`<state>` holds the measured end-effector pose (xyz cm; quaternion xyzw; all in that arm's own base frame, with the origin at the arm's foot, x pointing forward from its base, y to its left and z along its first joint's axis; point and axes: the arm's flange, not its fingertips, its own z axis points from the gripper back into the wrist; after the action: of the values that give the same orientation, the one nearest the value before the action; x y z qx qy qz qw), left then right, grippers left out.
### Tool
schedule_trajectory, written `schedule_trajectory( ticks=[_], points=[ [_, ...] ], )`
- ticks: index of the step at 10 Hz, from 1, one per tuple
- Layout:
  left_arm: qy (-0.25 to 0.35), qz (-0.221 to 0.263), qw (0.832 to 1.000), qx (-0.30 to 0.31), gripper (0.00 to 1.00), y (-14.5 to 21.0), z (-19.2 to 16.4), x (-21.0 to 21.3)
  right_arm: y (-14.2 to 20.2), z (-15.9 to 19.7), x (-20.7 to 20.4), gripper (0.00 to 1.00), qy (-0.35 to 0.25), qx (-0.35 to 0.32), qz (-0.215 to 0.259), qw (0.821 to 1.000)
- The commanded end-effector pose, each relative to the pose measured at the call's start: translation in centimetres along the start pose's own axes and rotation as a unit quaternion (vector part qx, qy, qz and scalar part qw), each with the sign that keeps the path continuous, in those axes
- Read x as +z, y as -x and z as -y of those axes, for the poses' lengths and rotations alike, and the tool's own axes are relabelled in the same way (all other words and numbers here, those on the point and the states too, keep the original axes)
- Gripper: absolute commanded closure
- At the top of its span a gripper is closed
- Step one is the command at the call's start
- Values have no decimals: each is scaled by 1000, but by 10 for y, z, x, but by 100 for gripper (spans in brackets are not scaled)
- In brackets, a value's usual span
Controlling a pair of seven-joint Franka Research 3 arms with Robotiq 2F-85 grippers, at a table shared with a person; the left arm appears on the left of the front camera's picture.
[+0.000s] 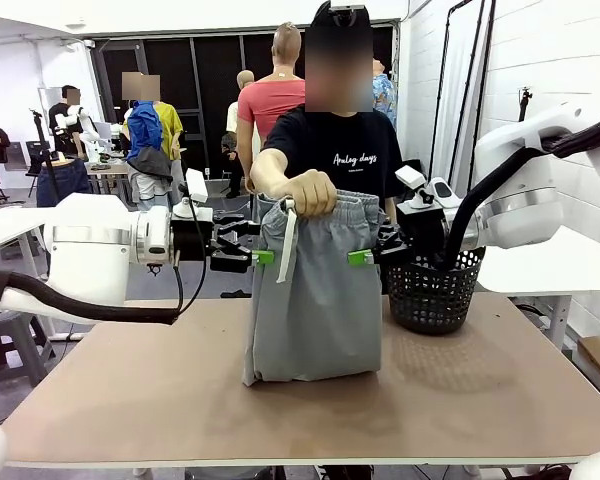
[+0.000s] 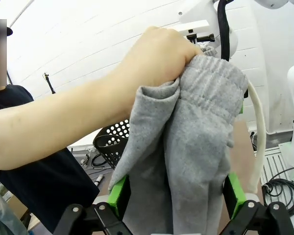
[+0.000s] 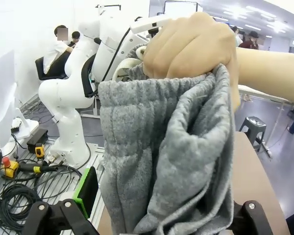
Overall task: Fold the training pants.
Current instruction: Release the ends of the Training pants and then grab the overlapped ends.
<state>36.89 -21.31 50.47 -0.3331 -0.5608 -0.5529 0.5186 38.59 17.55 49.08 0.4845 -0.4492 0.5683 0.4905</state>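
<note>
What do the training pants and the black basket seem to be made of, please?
The training pants look like soft, matte grey jersey knit: a fine knitted texture, a gathered waistband and limp folds show. The basket looks like rigid black plastic mesh, judging by its regular holes; coated metal is possible.

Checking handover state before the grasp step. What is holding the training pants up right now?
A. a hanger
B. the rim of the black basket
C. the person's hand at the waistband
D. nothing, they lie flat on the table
C: the person's hand bunches the waistband of the training pants, which hang down to the table, while the left gripper and right gripper flank them, open.
</note>
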Motion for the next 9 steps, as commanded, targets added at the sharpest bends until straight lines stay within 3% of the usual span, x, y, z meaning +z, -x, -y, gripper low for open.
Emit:
schedule_trajectory(
  ticks=[1,6,9],
  points=[
    [-8,-1,1000,6,0,-2,2,2,-3,4,-10,0,-12,-5,4,1000],
    [-63,-8,998,14,0,1,26,41,-3,7,-12,0,-16,-1,-5,1000],
    [-61,1,998,9,0,4,23,34,-3,6,-13,0,-20,0,-6,1000]
  ],
)
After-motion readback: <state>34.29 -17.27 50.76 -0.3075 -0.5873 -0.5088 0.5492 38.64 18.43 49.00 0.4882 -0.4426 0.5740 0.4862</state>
